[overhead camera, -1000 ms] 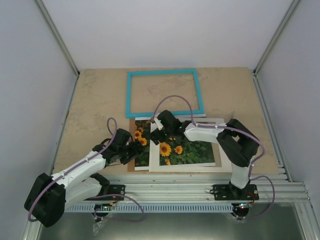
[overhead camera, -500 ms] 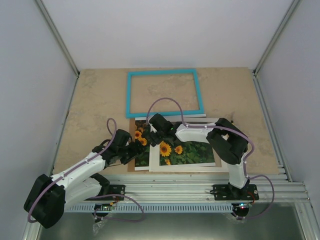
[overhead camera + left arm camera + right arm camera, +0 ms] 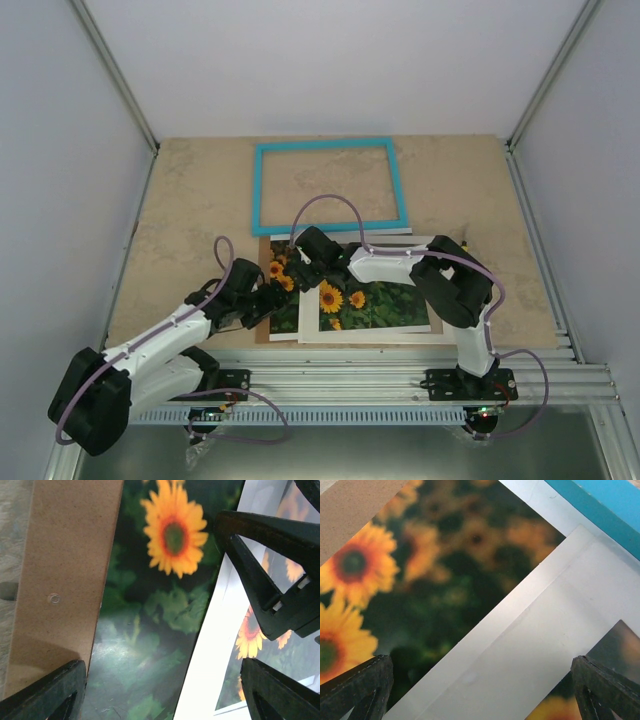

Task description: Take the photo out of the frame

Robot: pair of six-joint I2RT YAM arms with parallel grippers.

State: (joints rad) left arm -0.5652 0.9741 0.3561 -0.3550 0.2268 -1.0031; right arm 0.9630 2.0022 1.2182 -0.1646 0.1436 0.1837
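Observation:
The photo point(image 3: 380, 300), sunflowers on dark green, lies flat on a brown backing board point(image 3: 65, 580) near the table's front, outside the turquoise frame point(image 3: 325, 144). A white mat point(image 3: 370, 336) covers its right part, and the print shows through the mat's window. My left gripper point(image 3: 272, 300) hovers open over the photo's left strip point(image 3: 150, 610); its fingertips point(image 3: 50, 695) straddle the strip and the mat's edge. My right gripper point(image 3: 298, 268) is open just above the photo's upper left point(image 3: 420, 580) and the mat point(image 3: 545, 630). Neither holds anything.
The frame lies empty at the middle back of the table, its near border point(image 3: 600, 510) close to my right gripper. The right gripper's fingers point(image 3: 270, 580) reach into the left wrist view. Grey walls stand on both sides, and a metal rail runs along the front.
My right arm has shifted slightly left, lowering its open gripper a little over the photo's upper left corner. The left arm has stayed put.

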